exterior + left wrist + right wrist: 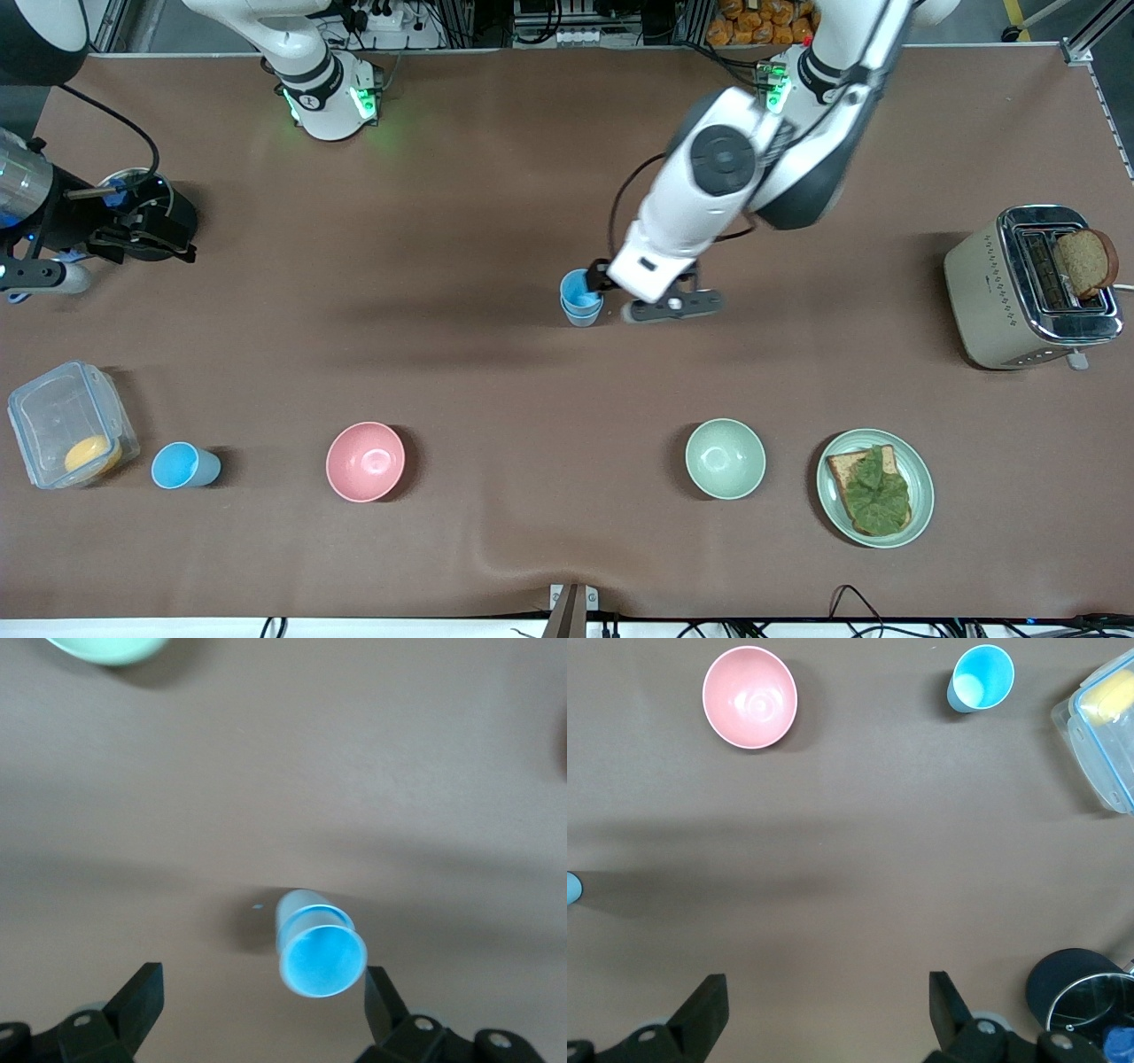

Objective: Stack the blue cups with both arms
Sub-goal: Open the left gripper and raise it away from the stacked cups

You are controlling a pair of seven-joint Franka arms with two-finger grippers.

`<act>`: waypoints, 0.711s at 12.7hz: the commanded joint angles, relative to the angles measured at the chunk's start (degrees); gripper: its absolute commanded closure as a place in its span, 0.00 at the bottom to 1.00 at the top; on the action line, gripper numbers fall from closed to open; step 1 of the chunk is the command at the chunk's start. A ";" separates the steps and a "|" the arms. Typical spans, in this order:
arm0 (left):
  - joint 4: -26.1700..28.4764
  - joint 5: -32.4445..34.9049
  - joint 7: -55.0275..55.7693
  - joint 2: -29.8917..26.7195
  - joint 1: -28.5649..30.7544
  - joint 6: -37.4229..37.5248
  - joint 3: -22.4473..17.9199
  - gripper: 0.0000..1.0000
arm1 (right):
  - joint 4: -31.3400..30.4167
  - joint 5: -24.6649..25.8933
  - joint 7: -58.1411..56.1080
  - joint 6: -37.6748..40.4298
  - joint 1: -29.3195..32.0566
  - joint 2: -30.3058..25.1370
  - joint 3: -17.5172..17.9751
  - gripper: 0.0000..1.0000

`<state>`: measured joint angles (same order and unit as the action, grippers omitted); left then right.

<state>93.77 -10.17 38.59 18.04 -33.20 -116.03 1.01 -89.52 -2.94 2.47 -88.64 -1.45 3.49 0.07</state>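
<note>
1. Cups first: three blue cups show in all. Two appear already nested as a stack (581,298) near the middle of the desk (443,221), and a single cup (183,465) stands upright toward the right arm's end, between the pink bowl (365,461) and a clear lidded container (71,424).

2. Handling, as a judgement: these thin plastic tumblers look light and fairly stiff, with smooth, likely slippery walls. A firm squeeze could flex the rim, and a nudge could tip one. The single cup is best taken across its wall just below the rim, or with one finger inside the mouth.

3. The left pincer (257,997) hangs well above the stack with its fingers spread apart and nothing between them; the cup mouth lies between the fingertips in the left wrist view.

4. The right pincer (824,997) waits over the desk at its own end, released and empty, with a dark round pot (164,217) beside it.

5. Other counts: two bowls, the pink one and a pale green bowl (725,458); one plate (917,523) carrying bread topped with lettuce; one toaster (1019,292) with a slice standing in a slot.

6. What remains, judging by the layout: the single cup must join the stack.
</note>
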 commanded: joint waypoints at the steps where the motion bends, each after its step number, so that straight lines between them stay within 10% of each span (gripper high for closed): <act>1: 5.45 1.73 -9.72 -9.31 6.46 4.74 0.84 0.00 | -0.66 0.48 0.61 0.40 1.28 -0.94 1.25 0.00; 9: 5.28 7.79 -29.71 -21.99 22.56 18.89 0.58 0.00 | -0.57 0.31 0.61 0.32 1.36 -0.85 1.25 0.00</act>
<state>97.64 -4.25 11.14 -1.17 -12.76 -99.14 0.99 -89.52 -2.95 2.48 -88.44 -1.45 3.49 0.14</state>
